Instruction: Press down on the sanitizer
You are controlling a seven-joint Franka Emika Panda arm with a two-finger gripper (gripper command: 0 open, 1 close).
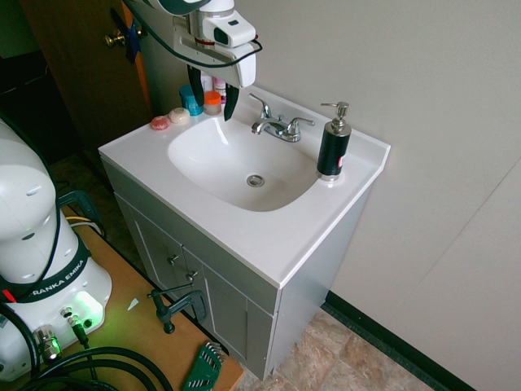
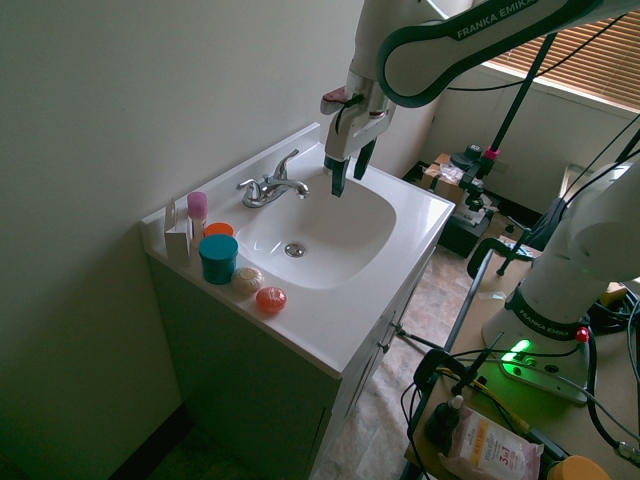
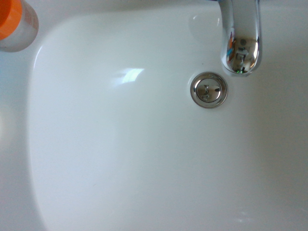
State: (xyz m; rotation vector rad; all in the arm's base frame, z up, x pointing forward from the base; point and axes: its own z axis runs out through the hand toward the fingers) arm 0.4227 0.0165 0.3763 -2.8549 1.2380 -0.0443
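Fingers spread, empty, hovering above sink; sanitizer well apart, beside faucet.

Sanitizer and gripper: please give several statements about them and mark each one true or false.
1. The sanitizer stands on the counter beside the faucet. True.
2. The gripper is pressing the pump. False: it hangs open over the basin, apart from the sanitizer.
3. The drain lies in the basin's middle. True.
4. The teal jar stands next to the sanitizer. False: it is at the counter's other end.
5. The gripper holds a jar. False: it holds nothing.
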